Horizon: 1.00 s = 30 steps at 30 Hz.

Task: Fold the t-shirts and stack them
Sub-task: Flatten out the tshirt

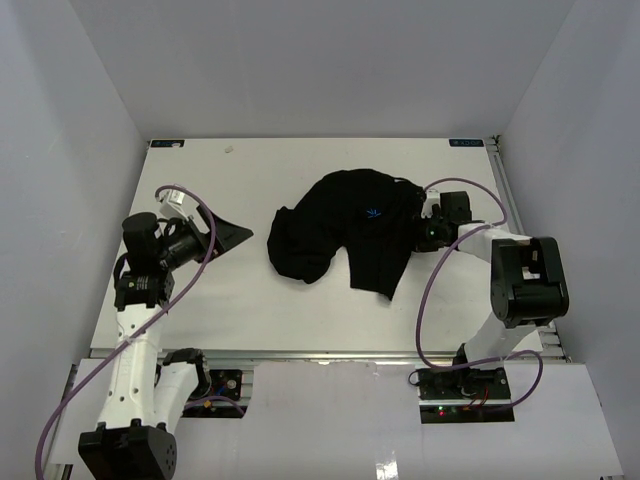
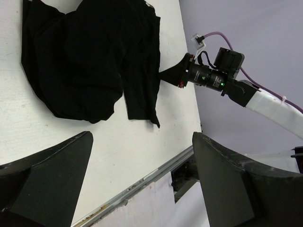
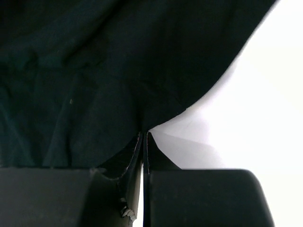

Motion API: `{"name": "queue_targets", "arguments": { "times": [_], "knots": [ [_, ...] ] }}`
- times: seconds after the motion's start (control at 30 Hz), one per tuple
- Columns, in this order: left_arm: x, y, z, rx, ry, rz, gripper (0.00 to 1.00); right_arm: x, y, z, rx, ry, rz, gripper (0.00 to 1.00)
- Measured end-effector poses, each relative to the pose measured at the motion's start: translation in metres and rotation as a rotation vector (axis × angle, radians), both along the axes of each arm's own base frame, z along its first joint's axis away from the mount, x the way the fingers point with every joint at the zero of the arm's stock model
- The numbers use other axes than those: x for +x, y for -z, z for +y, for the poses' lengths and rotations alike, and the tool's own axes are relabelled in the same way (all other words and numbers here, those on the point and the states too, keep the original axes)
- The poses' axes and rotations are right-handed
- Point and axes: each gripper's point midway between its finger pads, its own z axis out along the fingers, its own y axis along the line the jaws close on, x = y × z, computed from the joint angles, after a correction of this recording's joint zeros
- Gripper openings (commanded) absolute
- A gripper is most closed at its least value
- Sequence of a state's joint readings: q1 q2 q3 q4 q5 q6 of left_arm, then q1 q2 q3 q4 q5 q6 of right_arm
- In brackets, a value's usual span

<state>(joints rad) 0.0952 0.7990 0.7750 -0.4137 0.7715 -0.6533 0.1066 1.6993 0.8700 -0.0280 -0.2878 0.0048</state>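
Observation:
One black t-shirt (image 1: 345, 232) lies crumpled on the white table (image 1: 250, 180), right of the middle, with its small blue logo (image 1: 373, 212) facing up. No neck tag shows. My right gripper (image 1: 417, 220) sits at the shirt's right edge. In the right wrist view its jaws (image 3: 144, 134) are shut, with the hem of the black fabric (image 3: 94, 71) pinched at the tips. My left gripper (image 1: 235, 235) is open and empty, a short way left of the shirt. In the left wrist view its fingers (image 2: 57, 165) stand wide apart, with the shirt (image 2: 90, 56) beyond them.
White enclosure walls stand on the left, back and right. A metal rail (image 1: 330, 352) runs along the table's front edge and another (image 1: 505, 190) along the right side. The right arm's purple cable (image 1: 435, 290) loops over the table's near right part.

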Motion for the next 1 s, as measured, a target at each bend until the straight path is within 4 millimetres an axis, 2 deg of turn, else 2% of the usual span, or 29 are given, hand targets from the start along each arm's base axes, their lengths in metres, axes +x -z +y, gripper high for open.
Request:
{"name": "queue_targets", "arguments": {
  "times": [0.13,0.33,0.5,0.77,0.9,1.0],
  "knots": [
    [-0.002,-0.002,0.000,-0.001,0.000,-0.006,0.98,-0.022,-0.011,0.008,0.049,-0.073,0.038,0.06],
    [-0.009,-0.003,-0.002,-0.013,-0.001,-0.015,0.98,-0.031,-0.057,0.014,0.107,-0.174,-0.066,0.06],
    [-0.015,0.010,-0.004,-0.046,-0.001,0.022,0.98,-0.028,-0.088,0.005,0.117,-0.194,-0.157,0.06],
    [-0.016,0.022,-0.011,-0.083,0.011,0.067,0.98,-0.020,-0.118,-0.021,0.106,-0.161,-0.236,0.06],
    [-0.016,0.032,-0.022,-0.084,0.040,0.103,0.98,-0.014,-0.127,-0.033,0.097,-0.136,-0.256,0.06],
    [-0.020,0.045,-0.041,-0.065,0.089,0.151,0.98,-0.009,-0.134,-0.040,0.090,-0.122,-0.271,0.06]
  ]
}}
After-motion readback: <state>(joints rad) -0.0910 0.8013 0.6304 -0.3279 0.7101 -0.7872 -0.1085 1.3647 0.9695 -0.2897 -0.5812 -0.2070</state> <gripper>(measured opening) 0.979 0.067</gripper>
